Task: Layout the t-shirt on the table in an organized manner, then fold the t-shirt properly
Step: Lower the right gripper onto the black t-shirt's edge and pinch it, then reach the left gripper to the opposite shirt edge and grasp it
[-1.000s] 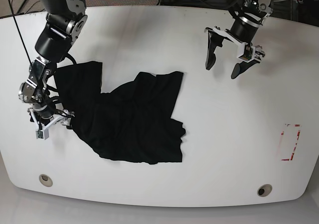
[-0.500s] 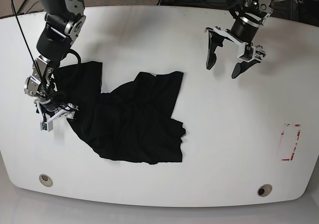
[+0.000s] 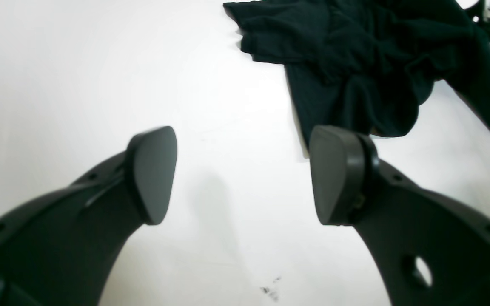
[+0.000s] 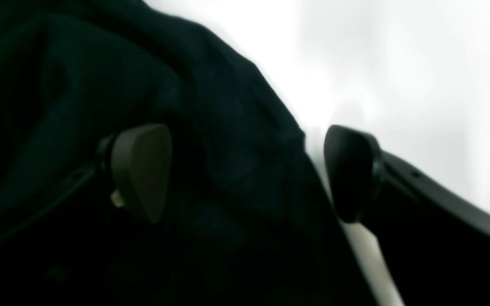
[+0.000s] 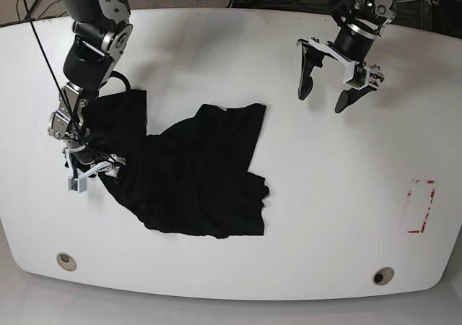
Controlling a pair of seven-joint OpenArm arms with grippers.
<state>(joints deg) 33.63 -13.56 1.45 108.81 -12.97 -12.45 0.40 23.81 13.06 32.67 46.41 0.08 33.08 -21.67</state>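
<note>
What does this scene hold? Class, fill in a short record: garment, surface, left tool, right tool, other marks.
garment: black t-shirt, crumpled and partly bunched, not yet laid flat
surface: white table
left tool: left tool, open, over bare table, apart from the t-shirt
right tool: right tool, jaws apart, at the t-shirt's edge, one finger over the cloth and one over bare table
other marks: red-outlined rectangle; two round holes near the front edge

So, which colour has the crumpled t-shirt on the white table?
Black crumpled t-shirt, plain, no pattern; the base view shows it best.
</note>
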